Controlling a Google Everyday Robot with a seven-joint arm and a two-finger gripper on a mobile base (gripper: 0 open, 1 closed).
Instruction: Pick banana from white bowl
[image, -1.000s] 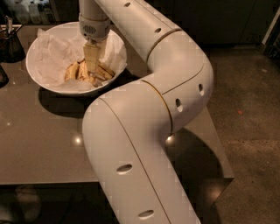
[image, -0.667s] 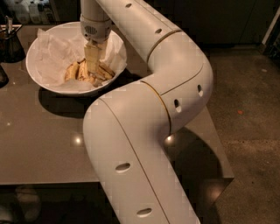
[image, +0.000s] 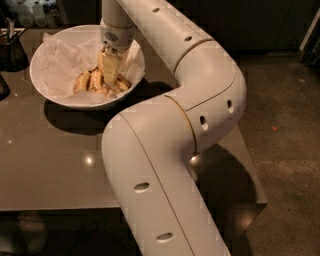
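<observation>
Because the banana (image: 90, 81) lies at the bottom of the white bowl (image: 36, 75), on the crinkled paper lining (image: 62, 60), the arm (image: 200, 80) reaches over the rim and points the claw (image: 112, 70) straight down. That looks like the cleanest way past the bowl's high wall. The claw sits low among the yellow fruit, and whether it is closed on the banana or open around it I cannot tell, since its lower end blends into the fruit. The bowl stands toward the far left of the desk (image: 60, 165), near a dark container (image: 12, 50). Against the earlier frames almost nothing differs: the claw has moved only slightly to the right, the bowl has not shifted, and the banana is not lifted.
</observation>
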